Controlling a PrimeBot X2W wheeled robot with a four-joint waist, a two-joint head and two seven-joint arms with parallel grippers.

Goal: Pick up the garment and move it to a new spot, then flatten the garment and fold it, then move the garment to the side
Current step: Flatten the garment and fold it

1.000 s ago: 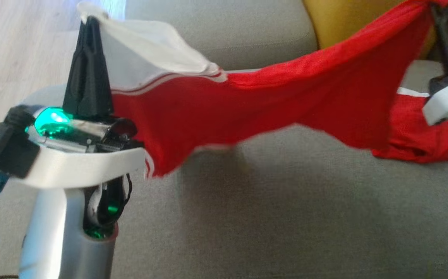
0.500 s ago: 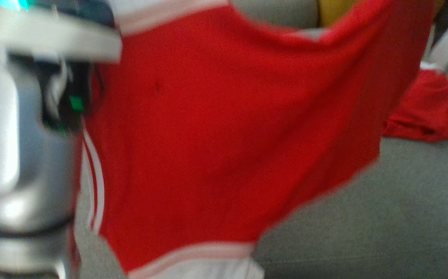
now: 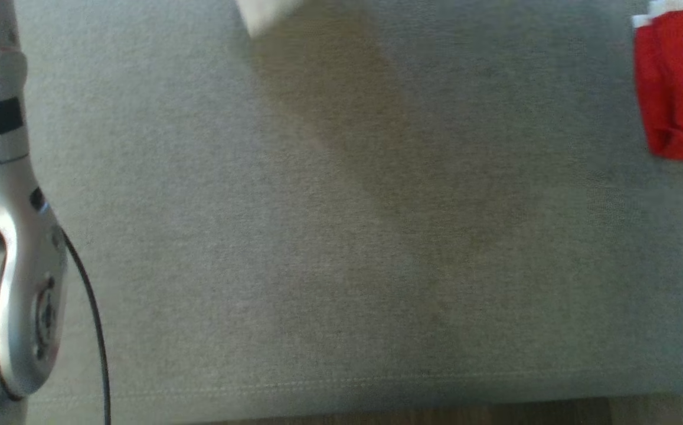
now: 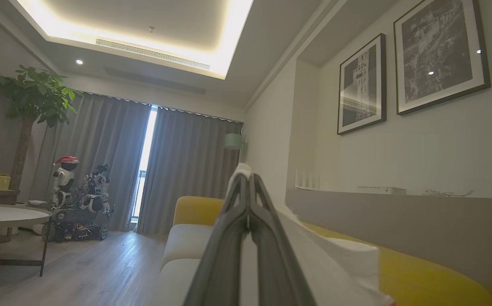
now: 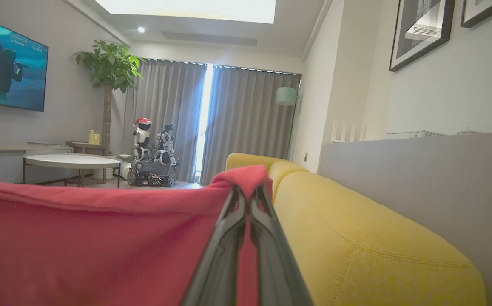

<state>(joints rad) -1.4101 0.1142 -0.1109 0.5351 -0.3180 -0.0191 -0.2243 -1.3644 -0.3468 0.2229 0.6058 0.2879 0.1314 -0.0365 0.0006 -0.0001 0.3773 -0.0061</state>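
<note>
The red knit cloth garment (image 5: 80,246) looks soft and matt. The grey sofa seat (image 3: 341,236) is coarse woven fabric. My silver left arm casing (image 3: 5,283) is smooth and glossy.

Beyond the right fingers (image 5: 224,255), grey curtains (image 5: 246,123) cover the far wall, and daylight shows through a narrow gap (image 5: 205,119). Right of the fingers a yellow sofa back (image 5: 356,238) runs along a grey ledge (image 5: 420,178). Left of them stand a round table (image 5: 71,161), a leafy potted tree (image 5: 109,63) and a wall television (image 5: 9,63) (switched on). Framed prints (image 4: 437,55) hang above the ledge. The floor (image 4: 92,272) is pale wood.
</note>
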